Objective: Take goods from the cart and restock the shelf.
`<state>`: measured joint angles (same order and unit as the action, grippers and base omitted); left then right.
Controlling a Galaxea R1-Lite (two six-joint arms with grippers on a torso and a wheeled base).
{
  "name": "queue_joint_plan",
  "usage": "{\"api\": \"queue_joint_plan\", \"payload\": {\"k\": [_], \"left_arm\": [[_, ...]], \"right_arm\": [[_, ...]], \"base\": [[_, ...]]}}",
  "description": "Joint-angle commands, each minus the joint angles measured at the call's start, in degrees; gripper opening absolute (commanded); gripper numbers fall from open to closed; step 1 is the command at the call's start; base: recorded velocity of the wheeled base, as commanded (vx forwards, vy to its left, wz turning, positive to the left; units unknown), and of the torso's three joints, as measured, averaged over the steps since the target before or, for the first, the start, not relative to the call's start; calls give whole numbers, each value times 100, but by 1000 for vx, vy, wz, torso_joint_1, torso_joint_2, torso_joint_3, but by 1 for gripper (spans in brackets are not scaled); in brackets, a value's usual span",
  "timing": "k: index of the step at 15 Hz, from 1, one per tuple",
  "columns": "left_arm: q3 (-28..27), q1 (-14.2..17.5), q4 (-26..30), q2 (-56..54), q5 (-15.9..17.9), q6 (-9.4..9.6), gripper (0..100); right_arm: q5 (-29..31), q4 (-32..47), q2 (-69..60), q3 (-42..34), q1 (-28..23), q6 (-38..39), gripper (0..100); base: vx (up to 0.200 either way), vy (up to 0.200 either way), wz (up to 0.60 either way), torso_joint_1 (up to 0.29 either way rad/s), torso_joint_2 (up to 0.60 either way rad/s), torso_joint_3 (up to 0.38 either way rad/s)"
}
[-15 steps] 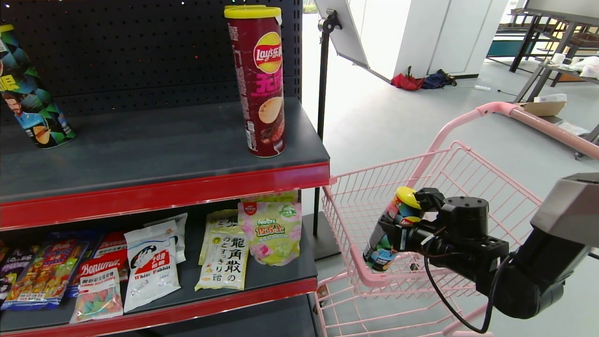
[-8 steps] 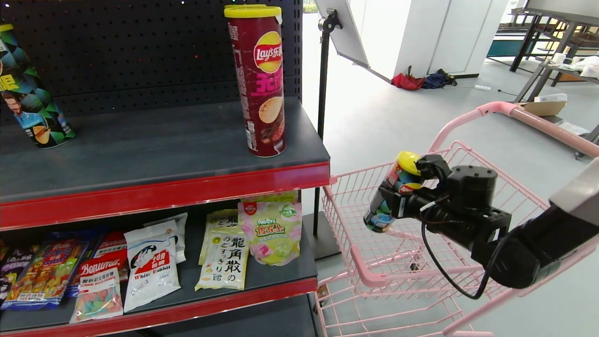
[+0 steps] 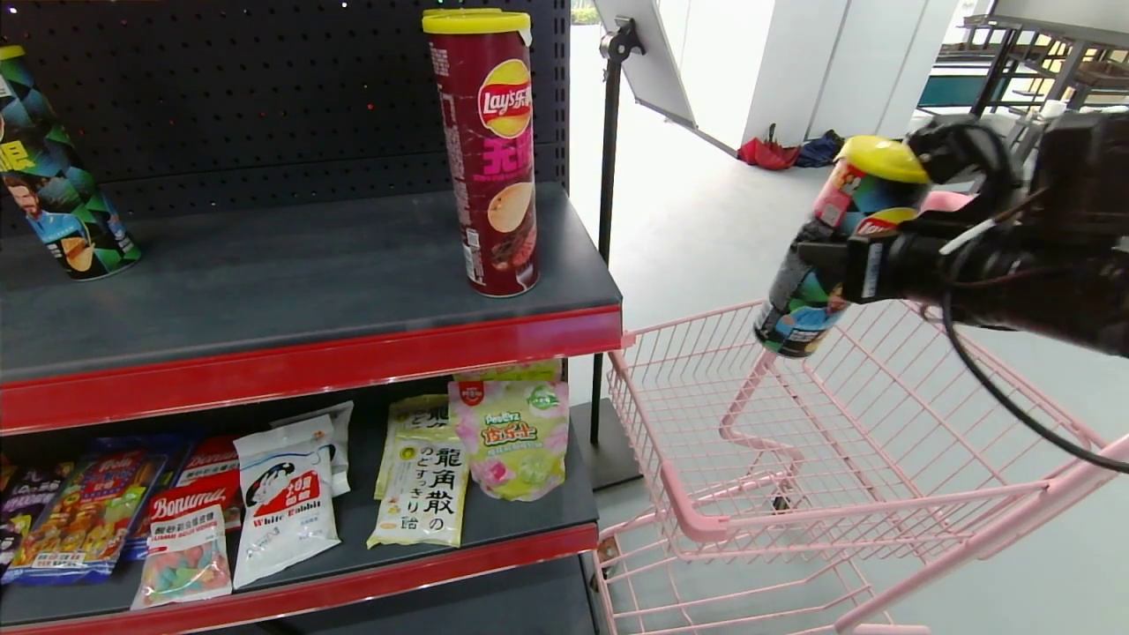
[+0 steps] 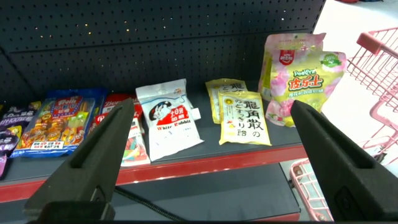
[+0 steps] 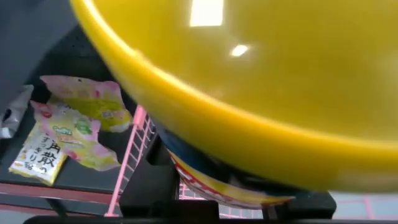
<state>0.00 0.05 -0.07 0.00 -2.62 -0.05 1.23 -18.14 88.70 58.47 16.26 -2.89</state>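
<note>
R gripper [image 3: 847, 260] is up over the cart [image 3: 697, 526], off to the right of the shelf [image 3: 309, 265], fingers clamped on a chips can [image 3: 794, 304] at approx mid-body. The can is tilted: yellow lid [image 3: 882, 159] up and toward the arm, base down and toward the shelf. It hangs in the air, apart from the cart wires, at approx the level of the top board in the head view. In the R wrist view the lid [image 5: 249, 74] is right at the lens, w/ pink cart wire [image 5: 134, 149] and a pink-green bag [image 5: 74, 124] beyond it.

L gripper [image 4: 212, 106] is low, facing the lower board. Its fingers [image 4: 93, 162] are wide apart, w/ the board's bags seen between them.

Top board: a tall red can [image 3: 489, 159] stands upright near the front right corner. A dark patterned can [image 3: 53, 194] is at the far left, well apart from the red one.

Lower board holds a row of flat bags. The pink-green bag [image 3: 512, 437] is propped at the right end. A pale yellow bag [image 3: 423, 485] lies just beside it, partly under its edge. A white bag [image 3: 282, 503] is next to the left, then red and blue packs out to the far left.

The cart stands just beside the shelf's right end, its front rim close to the red edge strip of the top board.
</note>
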Motion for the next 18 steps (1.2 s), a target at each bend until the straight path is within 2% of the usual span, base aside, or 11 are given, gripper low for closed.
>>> {"api": "queue_joint_plan", "payload": {"k": [1,2,3,4,6,8,14,18], "left_arm": [[0,4,-1,0,-2,-4,100],[0,4,-1,0,-2,5,100],[0,4,-1,0,-2,5,100],[0,-5,-1,0,-2,5,100],[0,4,-1,0,-2,5,100],[0,4,-1,0,-2,5,100],[0,4,-1,0,-2,5,100],[0,4,-1,0,-2,5,100]], "right_arm": [[132,830,-1751,-318,17,-115,0],[184,1357,-2770,-916,-18,-159,0],[237,1585,-3113,-1101,-27,-186,0],[510,2245,-3904,-1461,-176,-221,0],[580,2869,-4801,-1900,-659,-221,0],[439,2992,-5231,-2155,-853,-203,0],[431,3053,-5697,-2586,-862,-265,0],[439,3053,-5679,-2603,-862,-274,0]], "base": [[0,0,0,0,0,0],[0,0,0,0,0,0],[0,0,0,0,0,0],[0,0,0,0,0,0],[0,0,0,0,0,0],[0,0,0,0,0,0],[0,0,0,0,0,0],[0,0,0,122,-371,-248]]}}
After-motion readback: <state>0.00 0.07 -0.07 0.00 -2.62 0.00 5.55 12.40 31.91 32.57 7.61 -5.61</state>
